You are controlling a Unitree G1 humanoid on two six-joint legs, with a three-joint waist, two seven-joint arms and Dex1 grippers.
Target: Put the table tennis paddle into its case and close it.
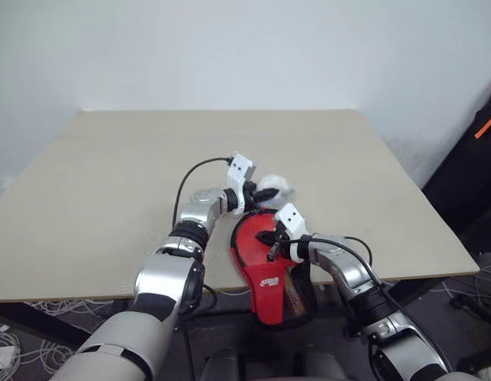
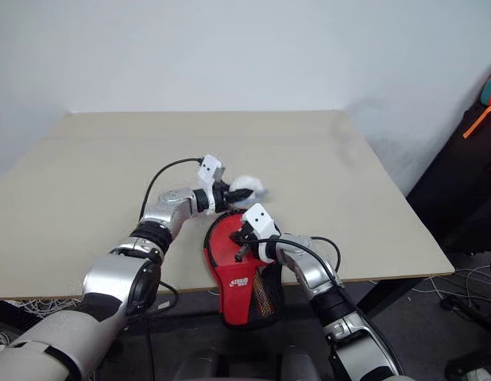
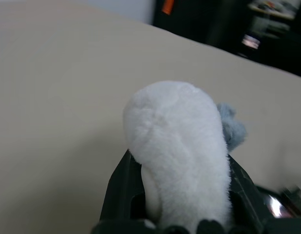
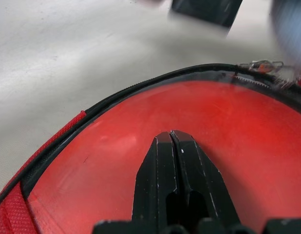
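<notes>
At the table's (image 1: 110,182) near edge lies the case (image 1: 271,287), its narrow end hanging over the rim, with the table tennis paddle's (image 4: 141,131) red face showing through its clear window. Pressed together, the right gripper's (image 1: 271,246) black fingers rest on the window over that red rubber. Just behind, the left gripper (image 1: 252,198) clamps a white plush lump (image 3: 179,146) (grey tuft on one side).
</notes>
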